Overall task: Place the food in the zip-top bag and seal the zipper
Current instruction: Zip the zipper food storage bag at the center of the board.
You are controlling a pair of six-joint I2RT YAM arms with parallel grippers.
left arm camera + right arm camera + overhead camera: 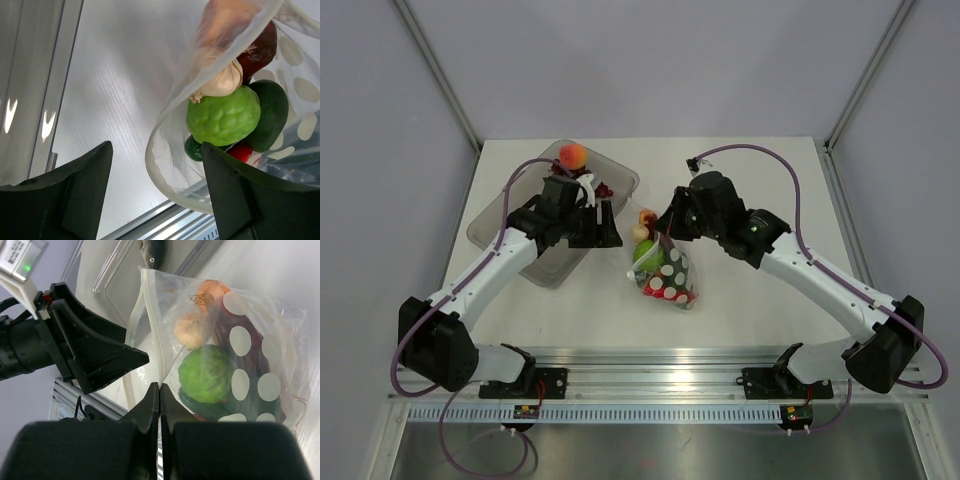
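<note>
Pinching the zip-top bag (668, 275) at its mouth edge, the right fingers (150, 407) are closed on the film. The bag lies mid-surface, right of the tray (490, 225). Beside it the left fingers (85, 190) gape empty. The peach (573, 155) sits at the tray's far end, so the mouth needs holding wide.

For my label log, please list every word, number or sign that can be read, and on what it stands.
White sticker on the white module on the left arm: dark print, too blurred to read.
Nothing else bears readable text; the zip-top bag has only white spots.
</note>
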